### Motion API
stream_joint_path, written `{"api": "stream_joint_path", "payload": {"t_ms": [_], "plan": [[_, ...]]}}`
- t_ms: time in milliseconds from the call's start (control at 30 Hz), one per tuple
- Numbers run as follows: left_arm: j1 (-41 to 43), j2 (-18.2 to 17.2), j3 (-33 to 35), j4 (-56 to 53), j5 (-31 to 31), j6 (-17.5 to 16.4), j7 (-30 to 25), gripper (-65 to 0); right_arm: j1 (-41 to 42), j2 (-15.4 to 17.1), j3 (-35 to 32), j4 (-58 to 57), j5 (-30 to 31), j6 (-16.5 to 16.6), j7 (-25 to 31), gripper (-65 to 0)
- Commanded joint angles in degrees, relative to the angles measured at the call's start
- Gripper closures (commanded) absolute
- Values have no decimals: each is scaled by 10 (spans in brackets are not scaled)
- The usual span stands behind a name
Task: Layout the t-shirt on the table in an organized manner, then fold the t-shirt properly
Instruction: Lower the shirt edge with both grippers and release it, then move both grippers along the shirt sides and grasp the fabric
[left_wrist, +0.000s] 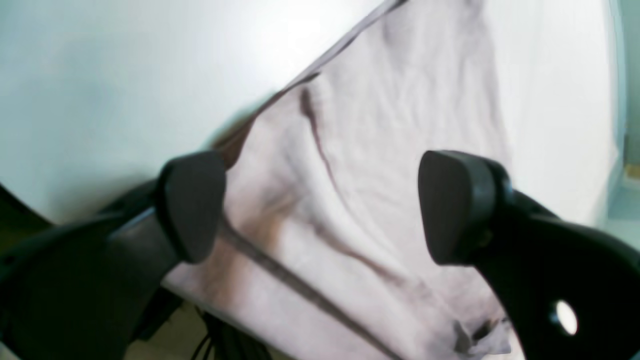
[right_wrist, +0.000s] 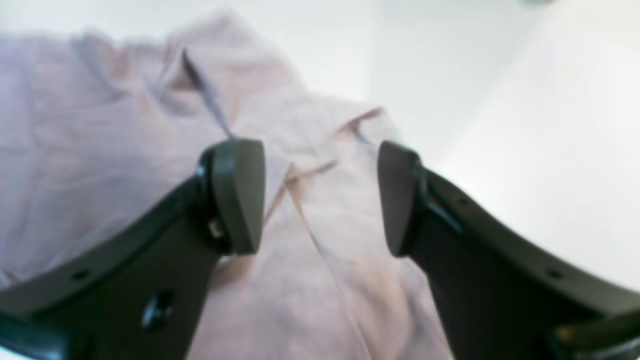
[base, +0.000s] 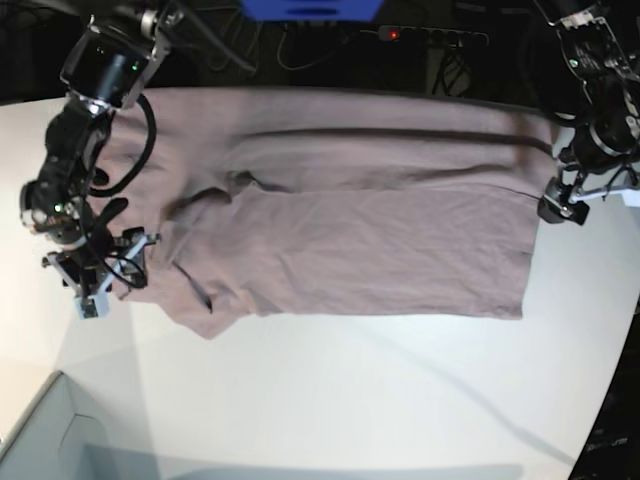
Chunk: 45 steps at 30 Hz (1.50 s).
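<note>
At the left of the base view the right gripper (base: 95, 290) hangs low over the table (base: 350, 390), just beside the sleeve end of the t-shirt (base: 350, 220). Its own wrist camera shows the two pads standing wide apart with nothing between them, only wrinkled cloth lying under the gap. Judging by that, it is not holding the garment; it sits where a sleeve or shoulder corner could be pinched or smoothed.

The t-shirt lies spread across the far half of the table, long axis running left to right, its upper border reaching the table's far edge. It is dusty mauve, soft and creased. The body is mostly flat, with a long dark fold line running across near the far edge. The left end is untidy: a sleeve is bunched and folded over itself, making a ragged lobe toward the near left. The right end, the hem, forms a fairly straight edge.

At the right, the left gripper (base: 560, 205) hovers at the hem's far corner, near the table's right edge. Its wrist view shows the pads spread wide, empty, with a seam line and rumpled fabric beneath. I judge the laying-out is nearly done but the sleeve side needs flattening before any fold.
</note>
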Motion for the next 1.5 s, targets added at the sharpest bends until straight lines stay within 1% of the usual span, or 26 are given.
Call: {"api": "stream_joint_path", "payload": {"t_ms": [0, 167, 233, 300, 400, 467, 900, 1067, 1133, 1200, 1300, 1400, 1467], "plan": [[-7, -7, -2, 12, -8, 0, -2, -589, 25, 12, -3, -22, 8, -1, 15, -361], [-19, -11, -2, 12, -8, 0, -6, -589, 95, 52, -3, -180, 10, -1, 19, -361], [-29, -11, -2, 11, -8, 0, -6, -589, 119, 65, -1, -226, 10, -1, 22, -361], [-35, -12, -2, 7, -8, 0, -6, -589, 133, 76, 0, -261, 10, -1, 44, -360], [-42, -12, -2, 6, -8, 0, -6, -589, 138, 78, -2, -289, 9, -1, 90, -360], [-46, -11, -2, 7, -8, 0, -6, -589, 135, 78, -2, -290, 9, -1, 101, -360], [-53, -12, -2, 6, -8, 0, -7, -588, 121, 73, -2, -293, 9, -1, 102, -358], [-61, -12, -2, 6, -8, 0, -7, -588, 127, 77, -2, -346, 9, -1, 104, -355], [-61, -12, -2, 6, -8, 0, -7, -588, 130, 78, -2, -348, 9, -1, 104, -326], [-61, -12, -2, 6, -8, 0, -7, -588, 130, 77, -2, -349, 9, -1, 104, -258], [-61, -12, -2, 9, -8, 0, -7, -588, 131, 76, -2, -348, 10, -1, 104, -140], [-61, -12, -2, 9, -8, 0, -7, -588, 136, 76, 0, -338, 10, -1, 104, -55], [-62, -12, -2, 10, -8, 0, -7, -588, 136, 75, 1, -320, 10, -1, 101, -15]]}}
